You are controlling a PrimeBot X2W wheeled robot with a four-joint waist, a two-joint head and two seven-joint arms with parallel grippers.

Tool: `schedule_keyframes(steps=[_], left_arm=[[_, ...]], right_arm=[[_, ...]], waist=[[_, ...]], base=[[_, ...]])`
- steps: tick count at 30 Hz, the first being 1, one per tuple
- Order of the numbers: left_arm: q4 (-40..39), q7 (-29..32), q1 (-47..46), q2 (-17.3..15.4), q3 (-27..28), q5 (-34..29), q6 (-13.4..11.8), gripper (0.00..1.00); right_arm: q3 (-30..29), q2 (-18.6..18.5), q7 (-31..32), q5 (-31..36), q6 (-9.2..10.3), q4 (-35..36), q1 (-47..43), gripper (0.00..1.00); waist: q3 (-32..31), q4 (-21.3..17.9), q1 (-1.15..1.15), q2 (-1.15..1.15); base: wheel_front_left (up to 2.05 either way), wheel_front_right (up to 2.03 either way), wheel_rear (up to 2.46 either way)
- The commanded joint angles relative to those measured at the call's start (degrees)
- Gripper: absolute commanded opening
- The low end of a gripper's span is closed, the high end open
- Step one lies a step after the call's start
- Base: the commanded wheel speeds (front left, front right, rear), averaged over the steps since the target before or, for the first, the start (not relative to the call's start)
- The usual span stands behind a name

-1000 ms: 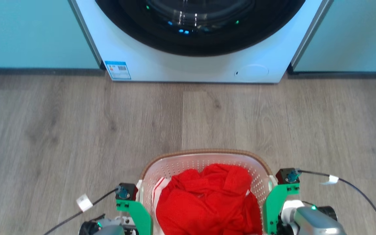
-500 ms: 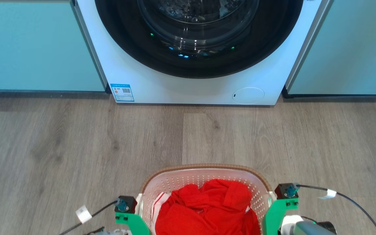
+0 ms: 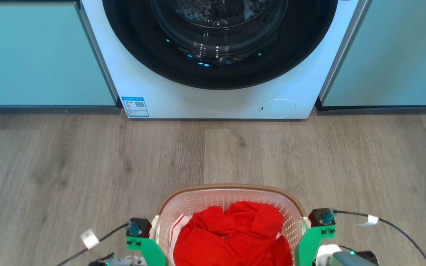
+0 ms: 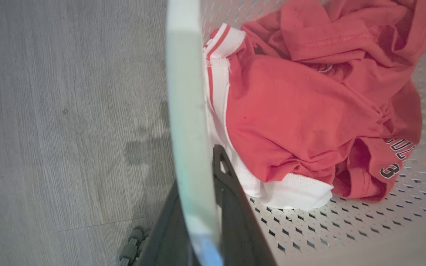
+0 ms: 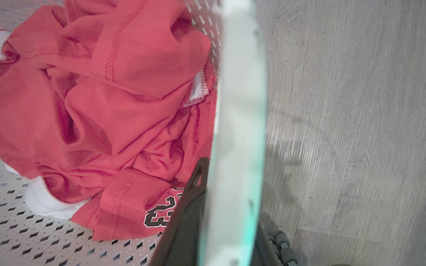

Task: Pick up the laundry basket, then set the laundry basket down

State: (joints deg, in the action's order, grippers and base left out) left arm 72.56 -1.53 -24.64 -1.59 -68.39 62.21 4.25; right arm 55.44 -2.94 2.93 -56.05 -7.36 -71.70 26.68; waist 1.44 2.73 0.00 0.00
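The laundry basket (image 3: 231, 189), white and perforated with a brown woven-look rim, sits at the bottom middle of the head view and holds red clothing (image 3: 231, 236) with white trim. My left gripper (image 4: 198, 173) is shut on the basket's left white handle (image 4: 185, 92), one dark finger inside the wall and one outside. My right gripper (image 5: 231, 192) is shut the same way on the right handle (image 5: 240, 111). Green wrist brackets flank the basket on the left (image 3: 144, 245) and right (image 3: 309, 240). Shadows on the floor beside the handles suggest the basket hangs above it.
A white front-loading washing machine (image 3: 216, 99) with a dark round door stands ahead, between teal cabinet fronts on the left (image 3: 39, 55) and right (image 3: 394, 55). Grey wood-look floor (image 3: 87, 159) stretches between the machine and the basket. Thin cables (image 3: 394, 225) trail from both wrists.
The whole head picture has shifted, so the camera moved: more of the washing machine shows and the basket lies lower in frame. Both grippers keep their hold on the handles.
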Motion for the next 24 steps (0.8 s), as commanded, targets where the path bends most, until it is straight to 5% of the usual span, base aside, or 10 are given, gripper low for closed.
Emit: schedule_keyframes(steps=[1,24], left_arm=[[0.38,-0.98,-3.23,-1.47,0.21,0.12,0.35,0.00],[1.37,-1.07,-3.51,-2.31,-0.29,0.54,2.32,0.00]], right_arm=[[0.98,0.06,-0.62,-0.16,-0.13,0.26,1.66,0.00],[3.72,0.06,-0.68,-2.98,-0.13,0.28,3.47,0.00]], waist=[[0.01,-0.08,0.00,0.00],[1.29,-0.61,0.00,0.00]], base=[[0.00,0.00,0.00],[0.00,0.00,0.00]])
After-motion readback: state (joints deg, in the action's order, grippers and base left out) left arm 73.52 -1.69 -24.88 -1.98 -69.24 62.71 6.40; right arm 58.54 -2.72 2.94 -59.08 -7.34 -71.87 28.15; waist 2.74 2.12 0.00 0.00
